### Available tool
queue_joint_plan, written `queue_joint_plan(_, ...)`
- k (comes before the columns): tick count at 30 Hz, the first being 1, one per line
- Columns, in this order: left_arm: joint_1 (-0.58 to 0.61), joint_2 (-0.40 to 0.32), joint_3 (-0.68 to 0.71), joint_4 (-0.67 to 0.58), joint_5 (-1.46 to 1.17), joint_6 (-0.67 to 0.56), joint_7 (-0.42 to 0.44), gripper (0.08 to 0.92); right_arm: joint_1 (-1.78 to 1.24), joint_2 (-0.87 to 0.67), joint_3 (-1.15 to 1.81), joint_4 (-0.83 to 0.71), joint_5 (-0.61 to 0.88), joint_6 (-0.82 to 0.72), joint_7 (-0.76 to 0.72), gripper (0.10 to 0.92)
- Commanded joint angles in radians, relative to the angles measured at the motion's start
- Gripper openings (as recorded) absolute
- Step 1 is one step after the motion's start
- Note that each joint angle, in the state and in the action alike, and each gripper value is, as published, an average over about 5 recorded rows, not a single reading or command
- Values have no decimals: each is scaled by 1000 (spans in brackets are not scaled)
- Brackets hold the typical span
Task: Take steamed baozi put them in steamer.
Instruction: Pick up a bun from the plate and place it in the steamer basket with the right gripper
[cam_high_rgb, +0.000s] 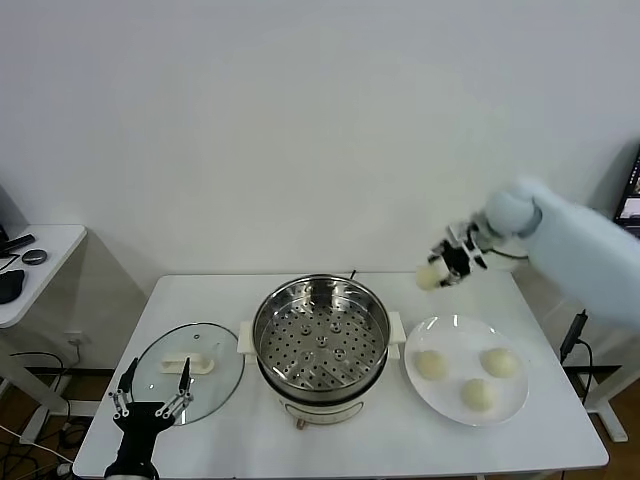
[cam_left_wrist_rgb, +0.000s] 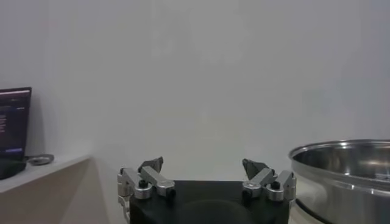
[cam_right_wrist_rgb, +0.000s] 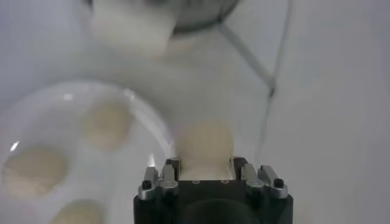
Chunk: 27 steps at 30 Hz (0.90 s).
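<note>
On the white desk (cam_high_rgb: 350, 440), the right gripper (cam_high_rgb: 447, 266), jaws clamped on one baozi (cam_high_rgb: 431, 277), hangs mid-right; next, probably across to the steamer (cam_high_rgb: 320, 335). Left gripper (cam_high_rgb: 150, 392) idles, jaws spread.

Right gripper (cam_high_rgb: 444, 268) holds baozi (cam_high_rgb: 431, 277) above plate (cam_high_rgb: 447, 395).

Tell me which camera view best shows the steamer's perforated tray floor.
The head view: it looks straight down into the steamer, showing the whole perforated floor. The left wrist view catches only its shiny outer wall and rim from the side; the right wrist view shows just a blurred edge and handle.
</note>
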Motion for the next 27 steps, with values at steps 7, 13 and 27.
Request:
queue_joint_plan(7,-7,-3,-17,-8,-2,2,0,823,247,278,-281,89,168,250,-6,542)
queue_joint_plan(13,-10,-10,-26,-14,-1,3,-1,823,164,371,-355,102,18,369,23,549)
queue_joint_plan(27,-6,-21,-37,-17,1,3,-1,823,-7,407,-299,-64,-329,506,104,552)
